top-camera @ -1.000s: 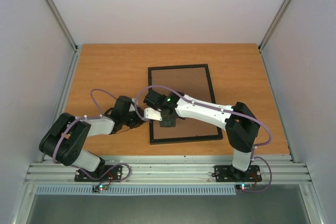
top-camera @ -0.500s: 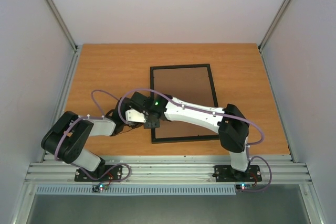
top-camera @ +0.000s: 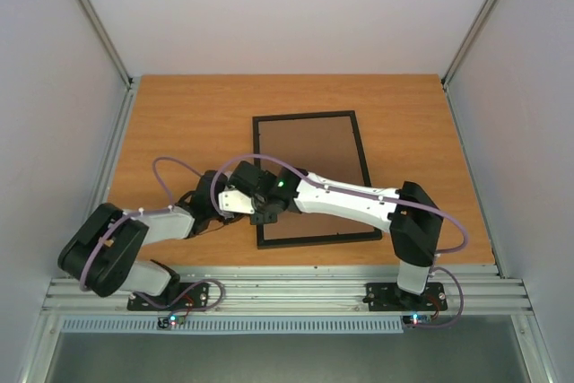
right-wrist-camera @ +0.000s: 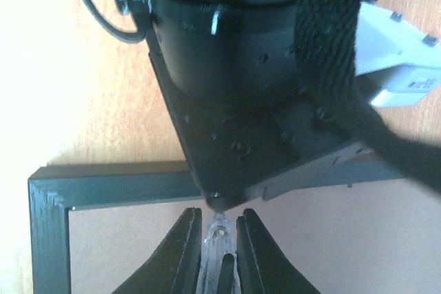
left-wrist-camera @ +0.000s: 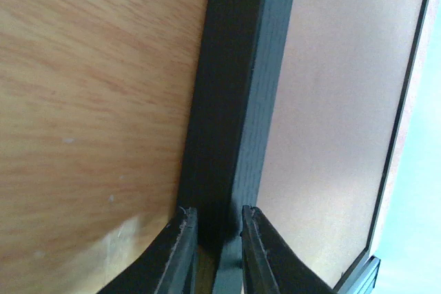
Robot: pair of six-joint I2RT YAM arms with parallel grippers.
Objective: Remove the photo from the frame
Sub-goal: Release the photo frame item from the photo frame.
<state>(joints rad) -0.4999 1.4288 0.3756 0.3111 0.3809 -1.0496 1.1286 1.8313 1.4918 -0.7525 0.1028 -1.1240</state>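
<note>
Fingers of the left gripper were pinched narrowly on the left rail of the frame. The right gripper, fingers closed on a clear-handled tool, had been shifted leftward beside it. The frame, barely nudged, lay back-up on the table. Only the brown backing board was shown; the photo stayed hidden.
</note>
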